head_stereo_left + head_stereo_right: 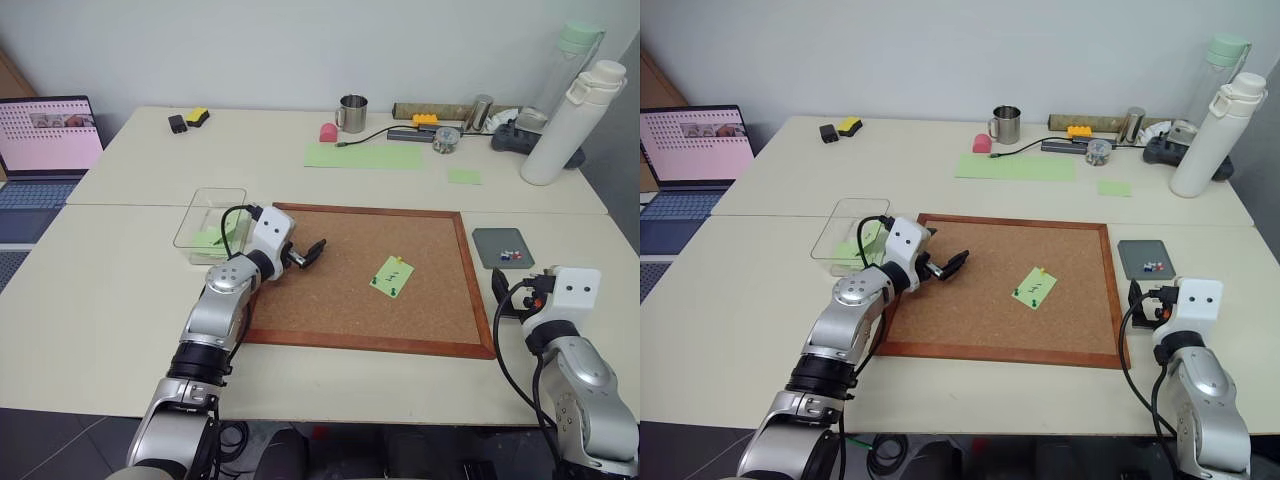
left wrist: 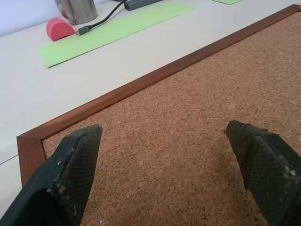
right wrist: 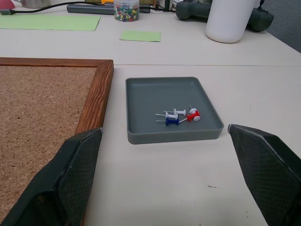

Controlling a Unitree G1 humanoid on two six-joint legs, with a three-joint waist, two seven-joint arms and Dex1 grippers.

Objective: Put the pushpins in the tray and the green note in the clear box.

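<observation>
Green note [image 1: 392, 276] lying pinned on cork board [image 1: 340, 300], ahead of left gripper [image 1: 312, 251], fingers spread, empty. Five pushpins [image 3: 178, 116] sitting in tray [image 3: 146, 94] before right gripper [image 3: 171, 174], also spread. Clear box [image 1: 205, 200] awaiting note.

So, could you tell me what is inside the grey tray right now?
The tray holds a few pushpins: three white, one blue and one red, lying loose near its front wall. The rest of its floor is bare, and nothing covers any part of it.
</observation>
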